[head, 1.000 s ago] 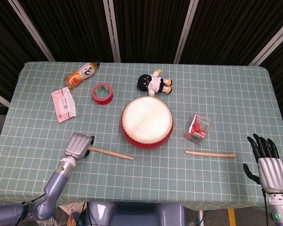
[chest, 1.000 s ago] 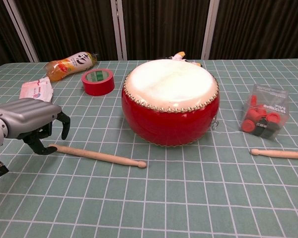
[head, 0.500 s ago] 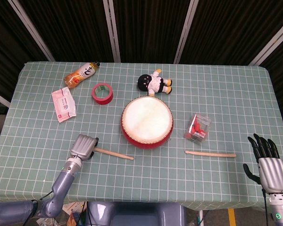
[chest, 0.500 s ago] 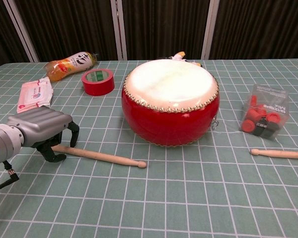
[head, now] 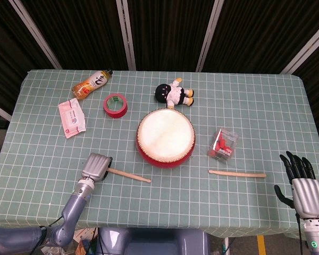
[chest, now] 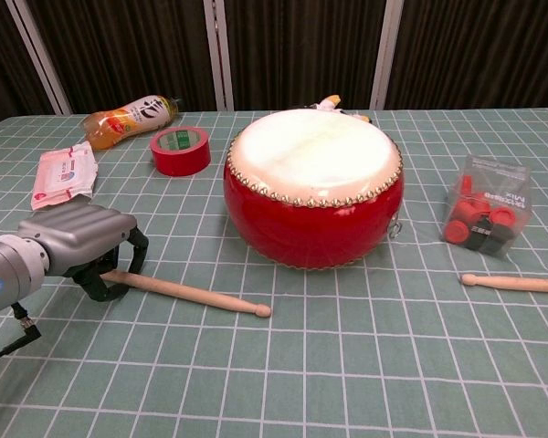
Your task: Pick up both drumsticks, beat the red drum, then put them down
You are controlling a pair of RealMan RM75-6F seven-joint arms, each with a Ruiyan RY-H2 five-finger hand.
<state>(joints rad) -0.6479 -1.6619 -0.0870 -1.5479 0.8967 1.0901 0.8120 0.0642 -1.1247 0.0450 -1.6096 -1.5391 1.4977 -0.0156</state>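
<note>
The red drum (head: 165, 138) with a pale skin stands at the table's middle, also large in the chest view (chest: 310, 187). One wooden drumstick (head: 128, 175) lies to its front left, tip toward the drum. My left hand (head: 95, 167) covers that stick's butt end. In the chest view its fingers (chest: 135, 258) curl down around the stick (chest: 196, 294), which still touches the cloth. The second drumstick (head: 237, 173) lies flat at the front right (chest: 516, 283). My right hand (head: 303, 188) hovers over the table's front right corner, fingers spread, holding nothing.
An orange drink bottle (head: 91, 83), a red tape roll (head: 115, 105) and a wipes pack (head: 71, 117) lie at the back left. A small doll (head: 174, 94) lies behind the drum. A clear packet of red pieces (head: 223, 144) sits right of the drum.
My left hand has slid right onto the left drumstick's butt end and curled its fingers around it; the stick shifted slightly toward me. The right hand has stayed put.
</note>
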